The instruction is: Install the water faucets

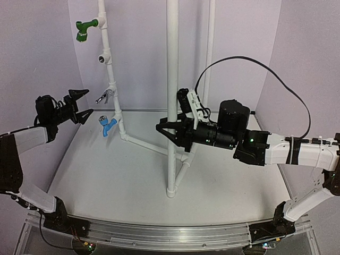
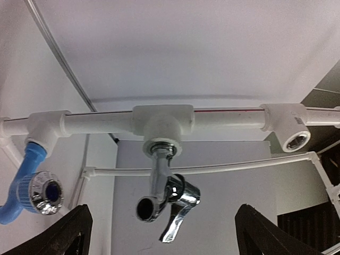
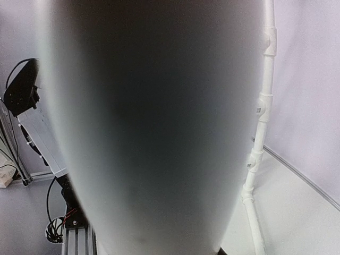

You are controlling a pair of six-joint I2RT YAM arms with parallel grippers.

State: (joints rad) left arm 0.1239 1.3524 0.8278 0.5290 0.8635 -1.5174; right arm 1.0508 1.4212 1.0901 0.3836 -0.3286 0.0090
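The white worktop (image 1: 106, 180) carries a frame of white pipe. Its largest member, the thick upright pipe (image 1: 172, 64), stands at centre. The right arm (image 1: 276, 149) reaches in from the side, and the right jaws straddle this upright. The right wrist view is filled by the pipe's blurred surface, so I cannot tell whether they are clenched on it or merely around it.

The left arm (image 1: 26, 138) is raised toward the thin riser pipe (image 1: 109, 74) at the back left. The left jaws are released, spread wide, and hold nothing.

The riser carries four fittings, from the top:
- green faucet (image 1: 85, 29), seated;
- empty tee (image 1: 104, 57), threaded mouth open;
- silver faucet (image 2: 164, 194), shank entered in its tee;
- blue faucet (image 2: 29, 186), seated.

In the left wrist view the silver faucet lies centred between the two fingertips (image 2: 71, 231) and ahead of them, touching neither. The blue faucet sits just outside one fingertip.

Judged step: fastening the silver faucet. Whether its thread is fully home cannot be told. The next move calls for a straight advance along the tee's axis, a grip on the faucet body rather than the projecting lever, then rotation, while the frame is kept steady.
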